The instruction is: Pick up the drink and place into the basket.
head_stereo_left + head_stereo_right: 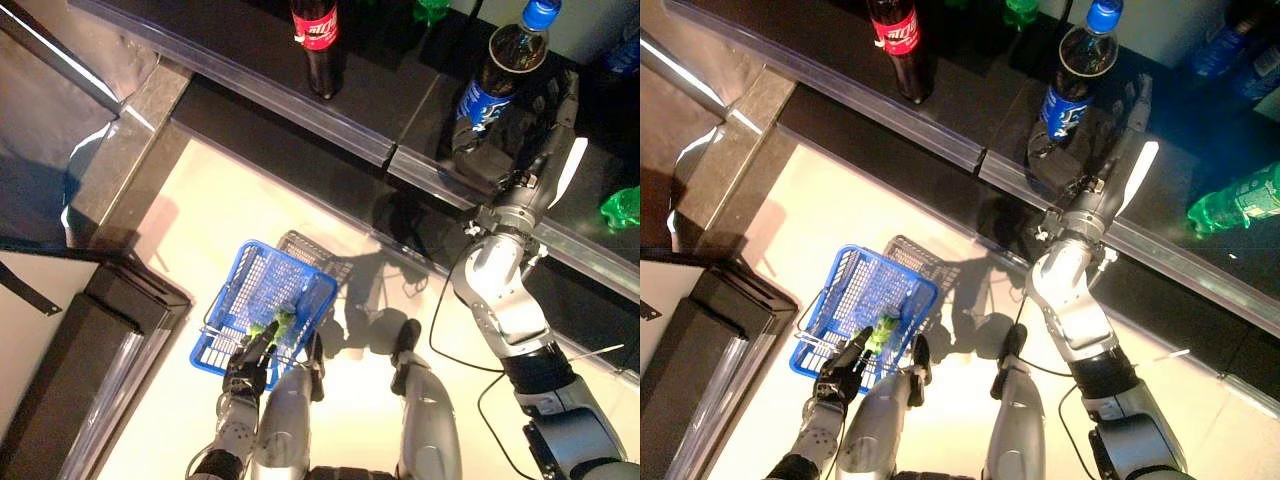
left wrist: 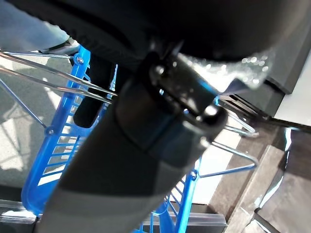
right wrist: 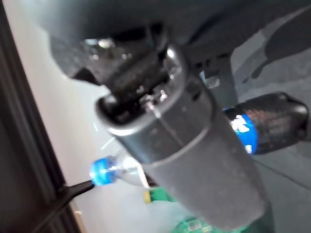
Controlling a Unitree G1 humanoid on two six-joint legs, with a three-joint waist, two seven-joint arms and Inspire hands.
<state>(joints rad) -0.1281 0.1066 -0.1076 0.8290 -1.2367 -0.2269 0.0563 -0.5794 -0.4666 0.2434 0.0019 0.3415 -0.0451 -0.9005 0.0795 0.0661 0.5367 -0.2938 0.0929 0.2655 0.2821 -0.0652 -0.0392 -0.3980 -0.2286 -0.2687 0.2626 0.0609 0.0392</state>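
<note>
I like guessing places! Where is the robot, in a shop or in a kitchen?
Probably a shop, or a mock-up of one. Drink bottles stand along a dark shelf: a red-labelled cola bottle, a blue-capped cola bottle. The left hand holds a blue shopping basket.

Blue basket: matt moulded plastic lattice with thin bright metal wire handles, held at the left hand, whose dark casing looks smooth and matt. Drink just beside the right hand: clear glossy plastic bottle, dark contents, blue plastic cap, shiny printed label; the red-labelled bottle well apart from that hand shows the same gloss. Counter: dark, smooth top, edged with a pale metallic strip; floor pale, smooth, reflective.
</note>
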